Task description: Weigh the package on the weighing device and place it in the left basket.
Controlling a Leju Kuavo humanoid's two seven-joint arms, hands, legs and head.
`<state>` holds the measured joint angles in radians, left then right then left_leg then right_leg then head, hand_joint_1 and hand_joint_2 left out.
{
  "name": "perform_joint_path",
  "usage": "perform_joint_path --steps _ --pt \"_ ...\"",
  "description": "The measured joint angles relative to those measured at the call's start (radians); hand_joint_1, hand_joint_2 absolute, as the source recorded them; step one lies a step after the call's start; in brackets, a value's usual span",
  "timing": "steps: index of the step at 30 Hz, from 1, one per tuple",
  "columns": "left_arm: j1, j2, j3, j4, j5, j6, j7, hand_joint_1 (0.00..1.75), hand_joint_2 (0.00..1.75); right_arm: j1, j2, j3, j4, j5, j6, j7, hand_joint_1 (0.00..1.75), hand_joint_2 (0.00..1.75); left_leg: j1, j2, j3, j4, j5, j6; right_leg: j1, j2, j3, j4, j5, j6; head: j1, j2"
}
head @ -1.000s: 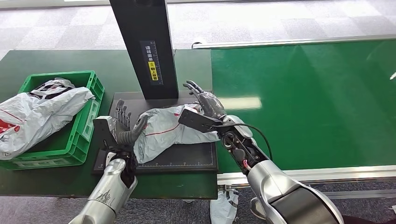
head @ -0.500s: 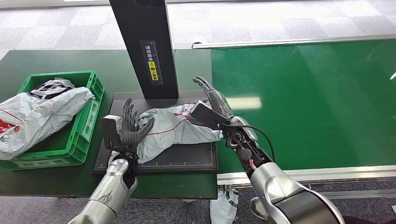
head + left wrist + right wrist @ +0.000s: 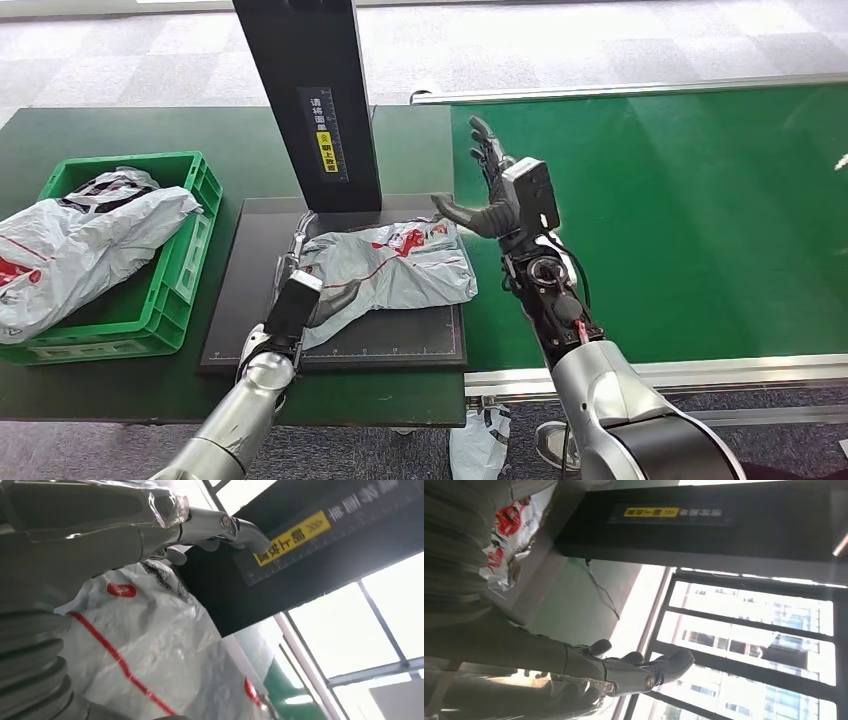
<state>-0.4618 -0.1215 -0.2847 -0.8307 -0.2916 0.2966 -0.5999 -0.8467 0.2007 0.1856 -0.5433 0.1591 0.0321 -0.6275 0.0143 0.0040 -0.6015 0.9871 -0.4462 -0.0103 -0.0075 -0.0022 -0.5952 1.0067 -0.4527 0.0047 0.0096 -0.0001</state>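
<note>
The grey-white package (image 3: 395, 262) with red print lies flat on the black weighing plate (image 3: 350, 335), in front of the black column (image 3: 310, 100). My left hand (image 3: 305, 285) is at the package's left end, fingers (image 3: 300, 228) stretched along its left edge and thumb lying on its near side, not closed. In the left wrist view the fingers (image 3: 220, 522) reach out straight over the package (image 3: 150, 655). My right hand (image 3: 495, 190) is raised off the package to its right, fingers spread, holding nothing. The right wrist view shows that hand (image 3: 574, 665) open, with the package (image 3: 514, 520) behind it.
The green basket (image 3: 190, 270) stands left of the plate, holding several white bags (image 3: 80, 240) that spill over its left rim. A green conveyor belt (image 3: 650, 220) runs on the right. Another bag (image 3: 480, 445) lies below the table's front edge.
My right hand has lifted off the package's right end, up and to the right. My left hand has moved to the right and tipped down onto the package's left end.
</note>
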Motion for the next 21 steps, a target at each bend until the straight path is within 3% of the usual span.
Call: perform_joint_path --steps 11,16,21 --pt "0.061 0.022 -0.094 -0.047 -0.22 -0.093 0.037 0.0 1.75 -0.005 -0.028 -0.009 -0.068 -0.09 0.018 0.009 0.0 1.75 0.0 0.0 0.0 0.0 0.0 0.0 0.0 0.0 0.0 0.0 0.0 0.0 0.0 0.0" --pt "0.059 0.025 -0.119 -0.041 -0.313 -0.121 0.13 0.0 1.75 -0.003 -0.034 -0.009 -0.088 -0.103 0.016 0.013 0.0 1.75 0.0 0.0 0.0 0.0 0.0 0.0 0.0 0.0 0.0 0.0 0.0 0.0 0.0 0.0" --pt "0.036 0.02 -0.108 0.001 -0.358 -0.091 0.239 0.0 1.75 0.017 -0.042 -0.009 -0.125 -0.1 0.006 0.028 0.0 1.75 0.0 0.0 0.0 0.0 0.0 0.0 0.0 0.0 0.0 0.0 0.0 0.0 0.0 0.0"
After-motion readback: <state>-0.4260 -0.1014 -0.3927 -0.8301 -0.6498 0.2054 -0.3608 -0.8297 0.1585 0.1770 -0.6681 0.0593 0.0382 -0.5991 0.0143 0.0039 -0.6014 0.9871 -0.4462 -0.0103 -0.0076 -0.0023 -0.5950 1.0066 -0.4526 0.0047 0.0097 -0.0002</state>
